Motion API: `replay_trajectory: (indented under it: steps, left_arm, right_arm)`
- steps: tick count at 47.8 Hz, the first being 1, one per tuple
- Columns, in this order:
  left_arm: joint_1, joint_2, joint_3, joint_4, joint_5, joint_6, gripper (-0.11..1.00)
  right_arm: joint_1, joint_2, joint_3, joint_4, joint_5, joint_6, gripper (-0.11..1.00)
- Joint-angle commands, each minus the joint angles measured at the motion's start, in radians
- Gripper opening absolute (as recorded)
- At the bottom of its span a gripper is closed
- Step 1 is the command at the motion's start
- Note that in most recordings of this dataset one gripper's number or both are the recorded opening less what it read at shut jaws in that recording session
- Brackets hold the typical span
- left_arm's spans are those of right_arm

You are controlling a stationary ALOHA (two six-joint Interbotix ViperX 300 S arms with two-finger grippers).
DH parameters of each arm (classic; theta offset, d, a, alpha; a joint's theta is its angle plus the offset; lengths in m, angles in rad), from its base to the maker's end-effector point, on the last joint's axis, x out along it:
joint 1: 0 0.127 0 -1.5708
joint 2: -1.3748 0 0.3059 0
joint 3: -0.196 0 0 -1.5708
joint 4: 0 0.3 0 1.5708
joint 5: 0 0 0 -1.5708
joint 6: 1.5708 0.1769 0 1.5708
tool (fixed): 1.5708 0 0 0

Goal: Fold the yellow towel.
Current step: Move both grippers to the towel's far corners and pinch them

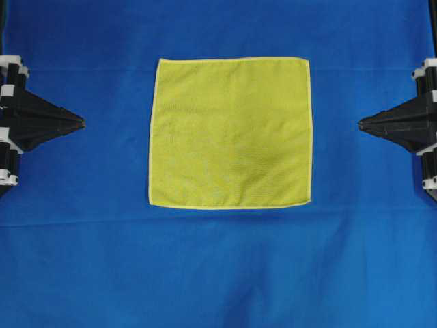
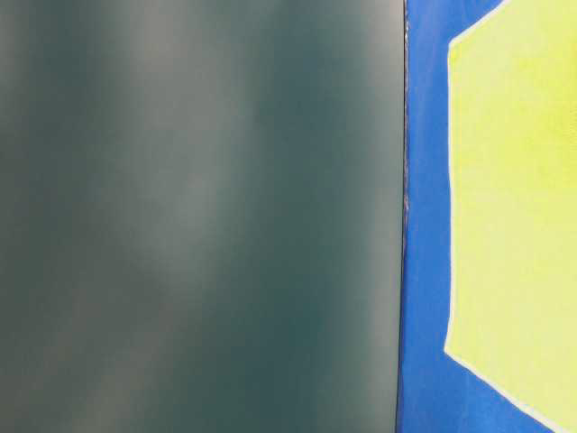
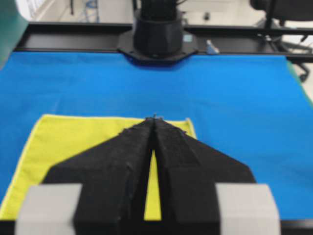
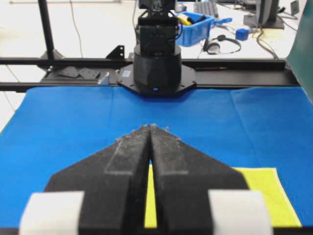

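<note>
The table is being covered by a blue cloth (image 1: 82, 260). The yellow towel (image 1: 231, 132) is being kept flat mid-table, edges parallel to the table's, squarish, no clear long axis. The left gripper (image 1: 82, 123) and right gripper (image 1: 360, 124) are being held closed, empty.

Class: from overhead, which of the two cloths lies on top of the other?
The yellow towel: small, square, pale-hemmed, lying flat on the far larger blue cloth.

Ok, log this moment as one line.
towel: flat, unfolded, centred on blue cloth | left gripper: shut, empty, apart from towel | right gripper: shut, empty, apart from towel | fold: not started
</note>
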Motion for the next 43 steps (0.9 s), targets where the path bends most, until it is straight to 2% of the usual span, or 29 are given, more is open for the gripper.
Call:
replay_trajectory:
  steps: [1,5,13,22,28,31,35,40,43]
  left_arm:
    - [0.041,0.026,-0.031,-0.014,-0.011,0.025,0.0]
    - [0.072,0.049,-0.031,-0.015,-0.015,0.038,0.0]
    - [0.149,0.135,-0.029,-0.015,-0.021,0.049,0.0]
    - [0.27,0.301,-0.051,-0.017,-0.052,0.048,0.01]
    - [0.334,0.442,-0.091,-0.018,-0.077,0.048,0.02]
    - [0.356,0.514,-0.11,-0.017,-0.086,0.048,0.13]
    - [0.387,0.612,-0.141,-0.017,-0.097,0.048,0.34]
    - [0.42,0.746,-0.189,-0.017,-0.121,0.048,0.65]
    - [0.436,0.813,-0.213,-0.017,-0.135,0.048,0.76]
  right_arm:
    - [-0.029,0.015,-0.028,0.002,-0.002,-0.002,0.0]
    - [-0.081,0.031,-0.031,0.005,0.048,0.008,0.0]
    - [-0.242,0.103,-0.04,0.011,0.186,0.041,0.0]
    - [-0.408,0.235,-0.051,0.008,0.218,0.051,0.0]
    - [-0.488,0.35,-0.069,0.006,0.221,0.048,0.01]
    - [-0.517,0.416,-0.086,0.002,0.221,0.046,0.01]
    - [-0.549,0.517,-0.12,-0.006,0.221,0.046,0.05]
    - [-0.58,0.627,-0.156,-0.031,0.216,0.044,0.35]
    - [-0.594,0.698,-0.183,-0.055,0.213,0.043,0.54]
